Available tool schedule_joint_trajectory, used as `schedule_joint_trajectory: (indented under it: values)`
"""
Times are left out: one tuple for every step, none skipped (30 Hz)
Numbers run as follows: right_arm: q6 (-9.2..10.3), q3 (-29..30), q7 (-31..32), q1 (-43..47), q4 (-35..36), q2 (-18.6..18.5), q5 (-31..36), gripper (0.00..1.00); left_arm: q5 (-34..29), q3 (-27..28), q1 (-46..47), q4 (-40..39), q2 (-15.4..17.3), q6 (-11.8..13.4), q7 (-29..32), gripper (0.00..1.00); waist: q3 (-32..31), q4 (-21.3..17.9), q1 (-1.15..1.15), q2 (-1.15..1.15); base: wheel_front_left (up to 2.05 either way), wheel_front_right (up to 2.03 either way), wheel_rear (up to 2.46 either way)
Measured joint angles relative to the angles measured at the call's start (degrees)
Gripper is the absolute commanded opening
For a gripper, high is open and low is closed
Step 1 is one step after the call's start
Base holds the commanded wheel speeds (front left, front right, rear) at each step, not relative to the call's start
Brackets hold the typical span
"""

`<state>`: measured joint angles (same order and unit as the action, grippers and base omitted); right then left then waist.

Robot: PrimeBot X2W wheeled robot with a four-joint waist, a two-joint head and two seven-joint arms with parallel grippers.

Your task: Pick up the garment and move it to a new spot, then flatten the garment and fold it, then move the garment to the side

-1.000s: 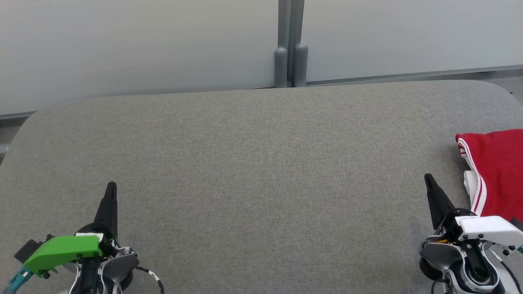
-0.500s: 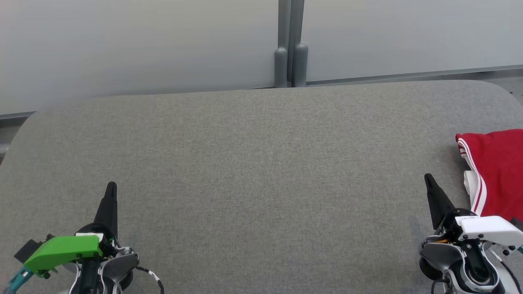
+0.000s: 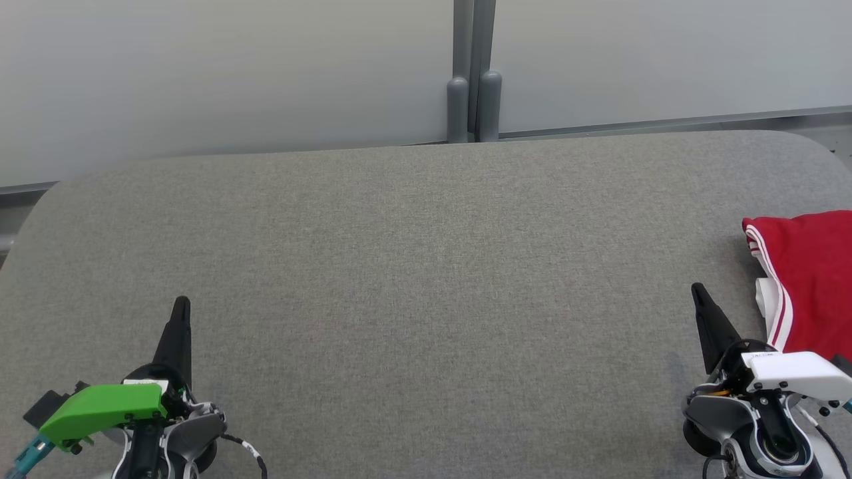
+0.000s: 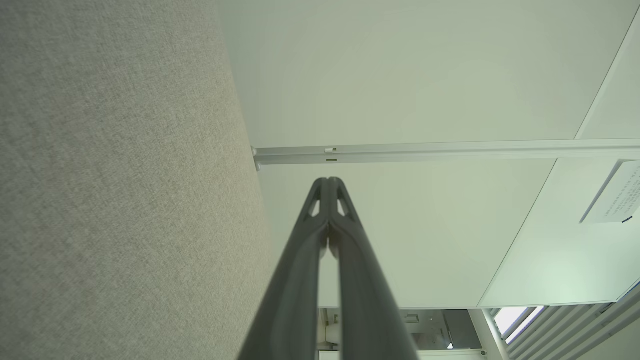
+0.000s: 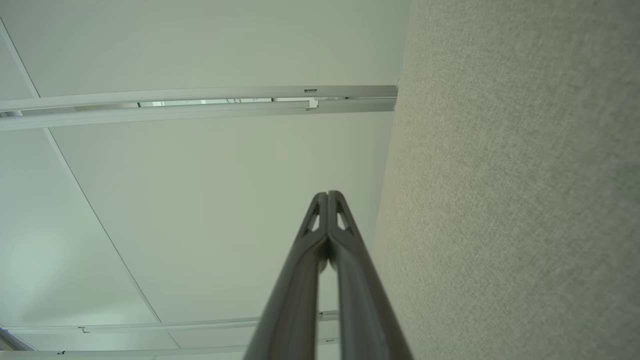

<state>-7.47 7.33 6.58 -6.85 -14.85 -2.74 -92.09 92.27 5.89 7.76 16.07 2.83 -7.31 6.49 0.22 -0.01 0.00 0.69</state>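
A red garment (image 3: 812, 279) with white stripes along its edge lies folded at the far right of the grey table (image 3: 426, 266), partly cut off by the head view's edge. My right gripper (image 3: 697, 290) rests just left of it, shut and empty, apart from the cloth. At the lower left my left gripper (image 3: 181, 303) is shut with nothing in it. In the left wrist view the left gripper (image 4: 328, 181) has both fingertips pressed together, and the right gripper (image 5: 328, 194) looks the same in the right wrist view.
A grey fabric-covered table with rounded corners spans the head view. Behind it stand pale wall panels with a grey post (image 3: 472, 73) at the middle. The table's far edge runs along the panels.
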Motion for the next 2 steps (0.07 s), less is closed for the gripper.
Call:
schedule_joint_trajectory:
  values:
    - [0.0,0.0,0.0,0.0,0.0,0.0,0.0,0.0,0.0,0.0,0.0,0.0,0.0,0.0,0.0,0.0,0.0,0.0,0.0,0.0,0.0,0.0,0.0]
    - [0.0,0.0,0.0,0.0,0.0,0.0,0.0,0.0,0.0,0.0,0.0,0.0,0.0,0.0,0.0,0.0,0.0,0.0,0.0,0.0,0.0,0.0,0.0]
